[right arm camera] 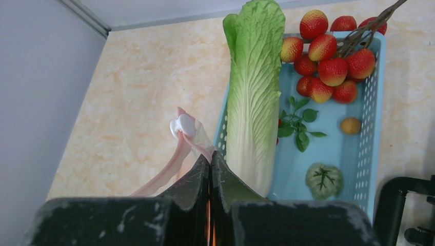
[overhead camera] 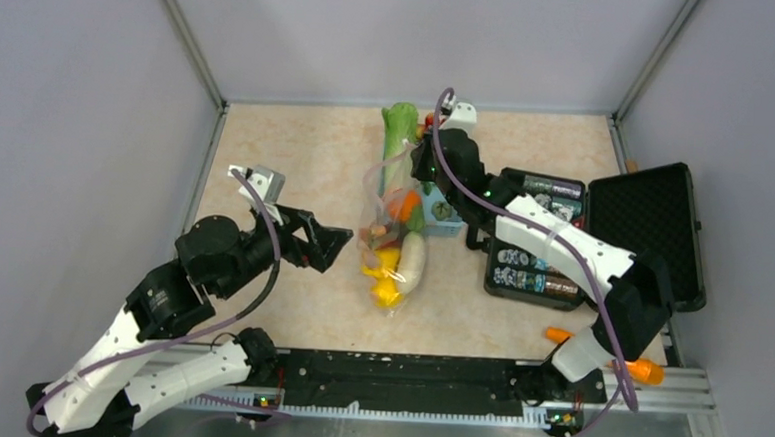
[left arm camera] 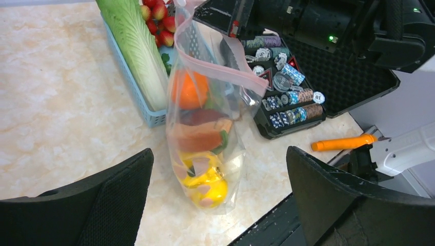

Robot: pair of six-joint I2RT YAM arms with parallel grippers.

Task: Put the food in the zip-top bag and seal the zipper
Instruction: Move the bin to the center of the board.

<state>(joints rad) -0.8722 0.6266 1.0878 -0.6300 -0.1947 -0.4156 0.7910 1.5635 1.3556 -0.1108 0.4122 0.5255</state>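
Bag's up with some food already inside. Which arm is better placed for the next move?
Left, probably. The left gripper is open, empty and facing the zip-top bag. The right gripper is shut on the bag's mouth edge, holding it up.

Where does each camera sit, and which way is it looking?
Top external: high above, behind the bases, looking down on the beige table; left arm and right arm both show.
Left wrist: on the left arm, facing the clear zip-top bag; the open left gripper frames it.
Right wrist: on the right arm, looking down at the green toy cabbage in the blue slatted basket; the shut right gripper pinches the bag.
Shared: both wrist views show cabbage and basket.
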